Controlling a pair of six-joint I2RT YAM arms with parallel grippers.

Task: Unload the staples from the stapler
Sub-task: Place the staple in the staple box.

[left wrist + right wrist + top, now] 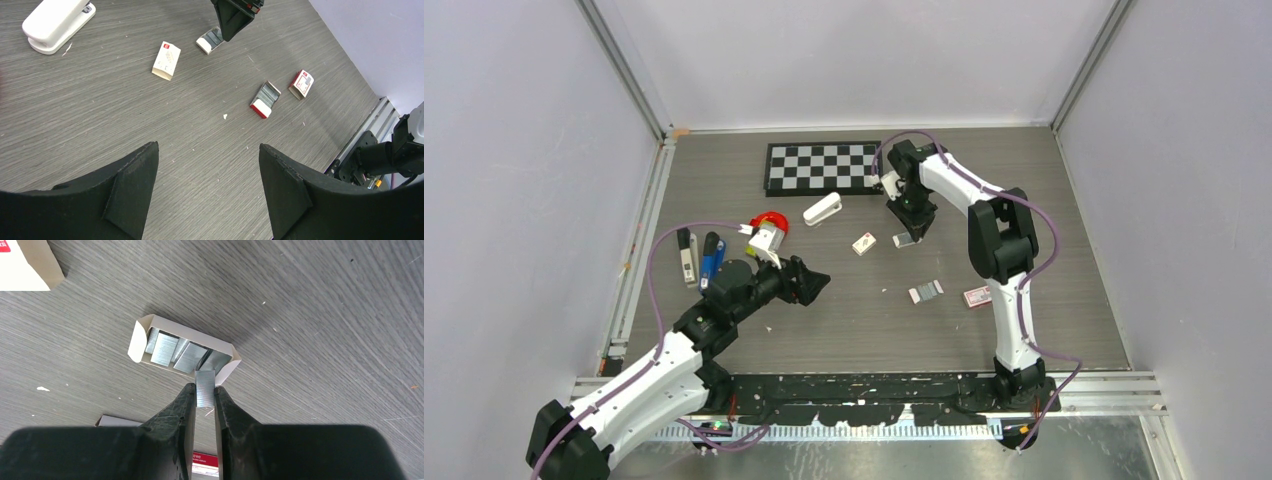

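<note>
From above, the stapler [712, 260] lay just left of the right gripper [911, 228], which hung low over a tray [905, 241]. The left gripper [812, 286] was idle.

Its wrist view showed the fingers spread, holding nothing.

The right wrist view showed the fingers pinching a strip of staples [205, 382] at the tray's lip [136, 340]. Held so near its end, the strip might slip, snap, or land outside the tray.

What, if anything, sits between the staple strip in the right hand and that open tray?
Nothing visible does. The right hand pinches the staple strip, whose far end is at the near wall of the open tray. Much of that tray is filled with other strips.
</note>
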